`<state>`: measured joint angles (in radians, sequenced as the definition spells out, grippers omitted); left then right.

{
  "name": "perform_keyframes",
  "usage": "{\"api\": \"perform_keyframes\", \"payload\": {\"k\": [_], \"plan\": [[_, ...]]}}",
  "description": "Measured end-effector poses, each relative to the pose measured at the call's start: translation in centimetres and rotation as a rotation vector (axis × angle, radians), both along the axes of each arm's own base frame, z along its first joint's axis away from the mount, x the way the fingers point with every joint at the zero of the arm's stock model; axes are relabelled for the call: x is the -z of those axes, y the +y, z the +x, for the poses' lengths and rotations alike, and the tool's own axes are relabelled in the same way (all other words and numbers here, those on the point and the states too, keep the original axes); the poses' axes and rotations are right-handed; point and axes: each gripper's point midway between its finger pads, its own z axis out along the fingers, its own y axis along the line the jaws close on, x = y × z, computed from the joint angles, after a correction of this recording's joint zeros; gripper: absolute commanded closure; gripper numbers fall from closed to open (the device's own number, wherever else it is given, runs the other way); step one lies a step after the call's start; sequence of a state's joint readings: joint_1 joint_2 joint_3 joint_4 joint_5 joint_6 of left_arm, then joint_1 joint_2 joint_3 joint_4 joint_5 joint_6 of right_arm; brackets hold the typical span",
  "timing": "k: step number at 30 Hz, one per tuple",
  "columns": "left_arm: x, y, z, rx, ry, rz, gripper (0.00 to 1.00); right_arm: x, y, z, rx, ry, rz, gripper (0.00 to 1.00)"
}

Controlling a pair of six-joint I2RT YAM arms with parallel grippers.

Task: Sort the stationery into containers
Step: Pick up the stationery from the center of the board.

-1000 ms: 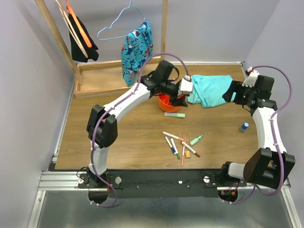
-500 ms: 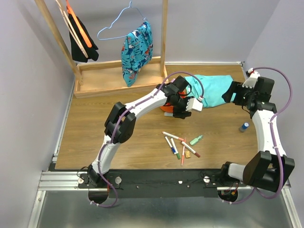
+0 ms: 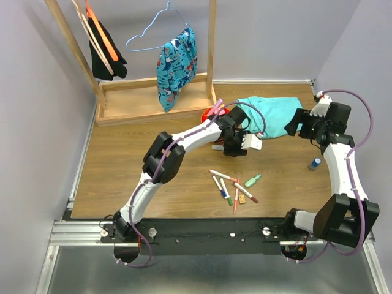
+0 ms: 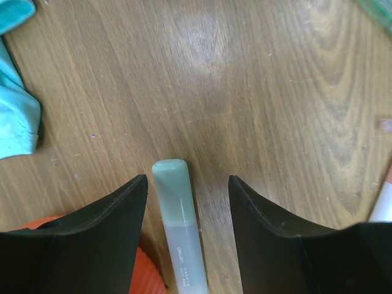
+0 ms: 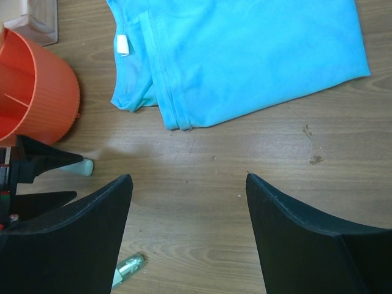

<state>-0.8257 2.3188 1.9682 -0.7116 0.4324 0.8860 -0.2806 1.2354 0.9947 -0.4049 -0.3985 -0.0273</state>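
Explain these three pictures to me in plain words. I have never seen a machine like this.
These are two robot arms bolted to the near edge of a table. One picture looks down from above. The other two come from a small camera on each wrist, so the black shapes at the bottom are that arm's own fingers. The left hand is open, with a pale green highlighter lying on the wood between its fingers, beside the orange bowl. The right hand is open and holds nothing, above bare wood near a teal cloth. More pens lie scattered nearer the arms' bases.
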Motion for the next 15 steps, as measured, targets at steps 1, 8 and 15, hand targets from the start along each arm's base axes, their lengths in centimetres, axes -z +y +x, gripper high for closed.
{"api": "perform_keyframes", "payload": {"k": [1, 8, 15], "plan": [[0.4, 0.1, 0.1, -0.004, -0.002, 0.008, 0.36, 0.1, 0.0, -0.1, 0.0, 0.003, 0.001, 0.17], [1.7, 0.3, 0.6, -0.015, -0.006, 0.034, 0.42, 0.7, 0.1, -0.3, 0.0, 0.017, 0.005, 0.17], [1.8, 0.4, 0.5, -0.014, 0.003, 0.045, 0.58, 0.8, 0.1, -0.4, 0.0, 0.018, 0.004, 0.18]]}}
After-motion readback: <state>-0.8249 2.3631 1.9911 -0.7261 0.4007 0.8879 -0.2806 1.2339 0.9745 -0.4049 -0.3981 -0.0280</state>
